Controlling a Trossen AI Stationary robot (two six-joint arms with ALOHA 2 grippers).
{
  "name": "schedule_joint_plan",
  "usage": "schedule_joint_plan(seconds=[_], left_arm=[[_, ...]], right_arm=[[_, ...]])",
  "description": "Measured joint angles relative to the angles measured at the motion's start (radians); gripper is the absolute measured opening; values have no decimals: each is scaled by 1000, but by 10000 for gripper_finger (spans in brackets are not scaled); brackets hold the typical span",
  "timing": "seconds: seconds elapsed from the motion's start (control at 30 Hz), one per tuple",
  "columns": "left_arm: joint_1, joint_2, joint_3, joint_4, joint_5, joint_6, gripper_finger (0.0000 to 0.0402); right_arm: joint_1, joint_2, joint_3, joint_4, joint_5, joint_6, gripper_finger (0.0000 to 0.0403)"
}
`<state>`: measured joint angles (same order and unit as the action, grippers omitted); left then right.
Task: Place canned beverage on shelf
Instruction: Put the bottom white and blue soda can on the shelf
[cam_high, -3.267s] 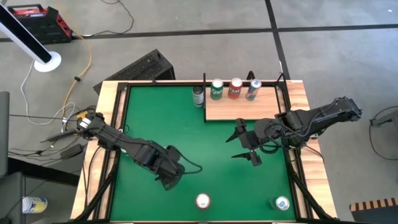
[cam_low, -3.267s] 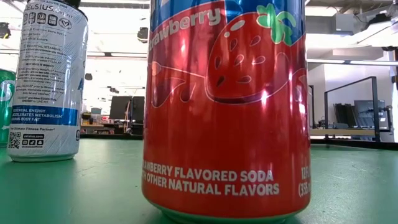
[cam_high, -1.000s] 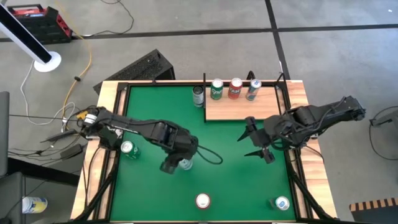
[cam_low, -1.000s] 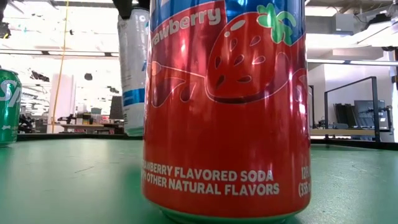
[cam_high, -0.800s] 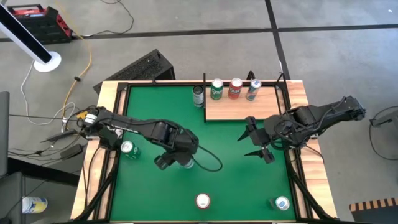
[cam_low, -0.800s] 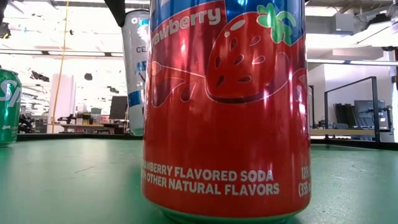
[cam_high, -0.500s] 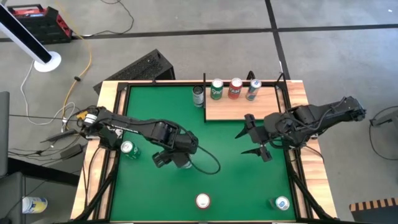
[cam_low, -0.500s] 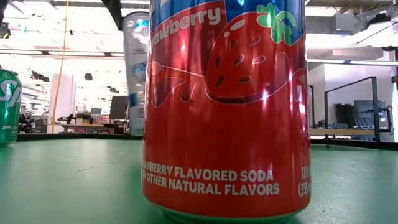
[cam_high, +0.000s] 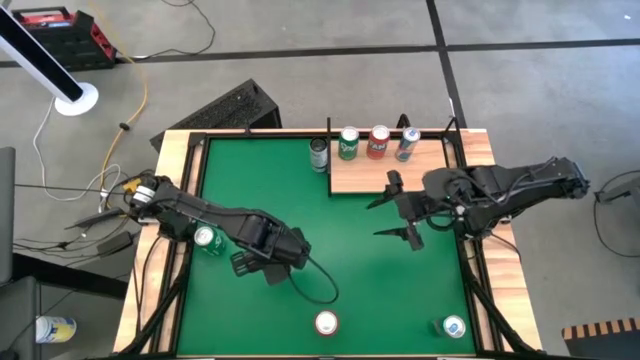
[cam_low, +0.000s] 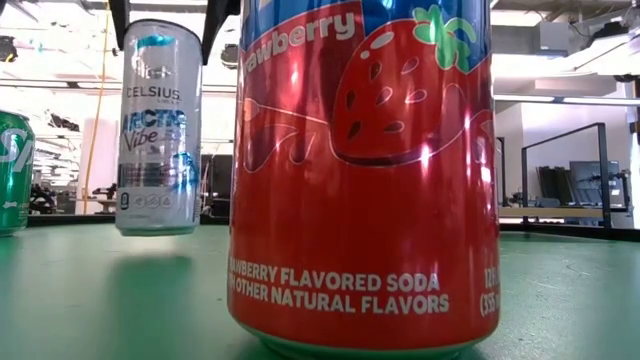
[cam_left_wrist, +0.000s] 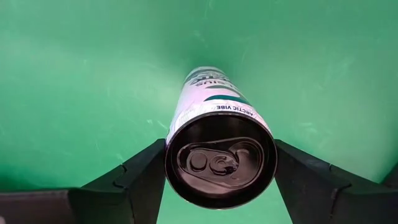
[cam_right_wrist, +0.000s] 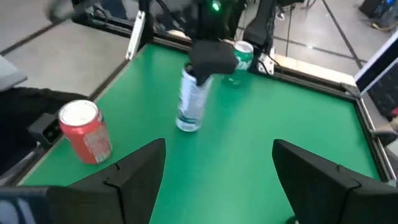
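A tall silver canned beverage (cam_low: 158, 128) hangs above the green table with my left gripper (cam_high: 268, 264) shut on it, left of the table's middle. In the high view the gripper hides it. The shelf (cam_high: 400, 176), a light-brown wooden panel, lies at the far right, with three cans (cam_high: 378, 142) standing on their bases along its far edge. My right gripper (cam_high: 395, 207) hovers open just in front of the shelf's near edge, holding nothing. In the right wrist view its two fingers (cam_right_wrist: 134, 177) frame the held can (cam_right_wrist: 191, 102). My left gripper pinches the can's upper end (cam_left_wrist: 180, 134), just below the top rim, between its two fingers (cam_left_wrist: 140, 177), one on each side of the round wall. The fingers come from above, pointing down. The can hangs upright and clear of the table, with its shadow beneath.
A dark can (cam_high: 319, 155) stands on the table beside the shelf's left end. A green can (cam_high: 206, 238) stands near the left rim. A red strawberry can (cam_high: 326, 323) and a white-blue can (cam_high: 454, 327) stand near the front edge. The red can fills the low view (cam_low: 365, 170).
My left gripper has rolled about its downward-pointing line and closed on the can, which has turned its label about and now hangs upright, clear of the table. My right gripper has moved toward the shelf and tipped upward a little, still open.
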<state>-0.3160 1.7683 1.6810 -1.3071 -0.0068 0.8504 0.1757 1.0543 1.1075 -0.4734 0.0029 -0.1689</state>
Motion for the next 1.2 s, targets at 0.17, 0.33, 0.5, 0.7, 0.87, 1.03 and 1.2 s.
schedule_joint_plan(seconds=[0.17, 0.33, 0.5, 0.7, 0.87, 1.03, 1.2], left_arm=[[-13, 0, 0, 15, 0, -28, 252], [-17, 0, 0, 23, 2, -29, 257], [-16, 0, 0, 28, 1, -110, 258], [-14, 0, 0, 51, -13, -112, 261], [-16, 0, 0, 49, -20, -83, 276], [-17, 0, 1, 49, -17, -70, 282], [-17, 0, 1, 46, -52, -75, 282]], right_arm=[[-26, 6, 0, 3, 0, 0, 319], [-29, 11, 0, 1, 0, 0, 319], [-29, 13, 0, -16, 0, 3, 319], [-27, 13, 0, -28, 0, 11, 319], [-27, 13, 0, -42, -1, 11, 319], [-27, 13, 0, -46, -1, 12, 319], [-27, 13, 0, -46, -1, 12, 319]])
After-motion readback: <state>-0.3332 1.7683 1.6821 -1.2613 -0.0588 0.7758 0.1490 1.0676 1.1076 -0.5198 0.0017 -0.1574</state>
